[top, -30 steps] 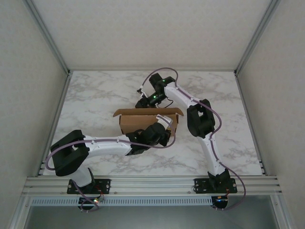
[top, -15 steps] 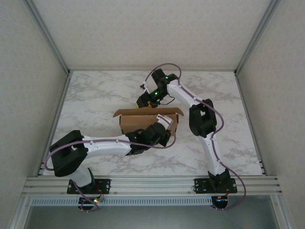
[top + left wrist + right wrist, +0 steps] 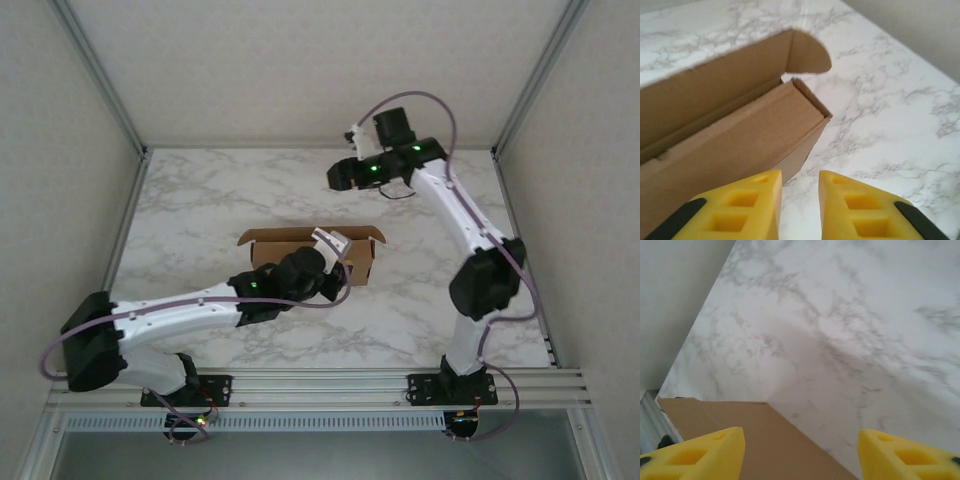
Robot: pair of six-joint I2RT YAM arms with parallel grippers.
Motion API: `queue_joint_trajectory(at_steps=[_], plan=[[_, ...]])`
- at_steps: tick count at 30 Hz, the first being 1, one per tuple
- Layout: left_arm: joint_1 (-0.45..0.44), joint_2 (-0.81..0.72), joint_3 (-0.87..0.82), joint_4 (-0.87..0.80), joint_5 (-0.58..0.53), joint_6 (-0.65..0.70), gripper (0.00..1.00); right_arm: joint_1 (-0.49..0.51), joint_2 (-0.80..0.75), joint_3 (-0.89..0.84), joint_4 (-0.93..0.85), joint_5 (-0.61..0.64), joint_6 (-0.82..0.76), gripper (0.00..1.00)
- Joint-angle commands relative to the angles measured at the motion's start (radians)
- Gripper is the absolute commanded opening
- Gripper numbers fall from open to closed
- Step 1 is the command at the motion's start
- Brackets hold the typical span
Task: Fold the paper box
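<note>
Marble table looks slick: my left gripper, slightly parted and empty, could shove the paper box sliding; my right gripper hangs spread wide, bracing nothing.

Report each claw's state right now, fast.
Left claw: open a little, nothing between its fingers, close to the paper box.
Right claw: open wide, holding nothing.

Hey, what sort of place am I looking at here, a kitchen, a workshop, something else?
Probably a robot test booth: a marble-patterned table boxed in by plain white walls and metal framing, with a left arm and right arm bolted at the near edge, a cardboard box before them.
</note>
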Motion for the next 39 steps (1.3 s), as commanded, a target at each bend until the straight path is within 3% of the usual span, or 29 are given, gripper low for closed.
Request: queue_joint_trajectory(at_steps=[1,5,8,11,16,24,39], plan=[[0.051,-0.12,0.067,-0.115,0.021,-0.003,0.27,-0.026,-0.138,-0.11,0.031,0.127,0.0,0.59],[0.166,-0.236,0.113,-0.247,0.021,-0.014,0.29,-0.043,-0.287,-0.261,0.025,0.172,-0.07,0.55],[0.275,-0.308,0.106,-0.33,-0.004,-0.009,0.39,-0.046,-0.412,-0.403,0.072,0.218,-0.145,0.57],[0.425,-0.333,0.084,-0.383,0.083,0.003,0.54,-0.044,-0.543,-0.561,0.138,0.164,-0.282,0.61],[0.601,-0.348,0.018,-0.373,0.246,0.001,0.66,-0.05,-0.592,-0.616,0.087,0.202,-0.363,0.67],[0.701,-0.365,-0.09,-0.3,0.357,-0.051,0.63,-0.049,-0.5,-0.589,0.04,0.157,-0.339,0.6],[0.773,-0.418,-0.207,-0.238,0.436,-0.104,0.56,-0.048,-0.421,-0.58,0.014,0.119,-0.3,0.54]])
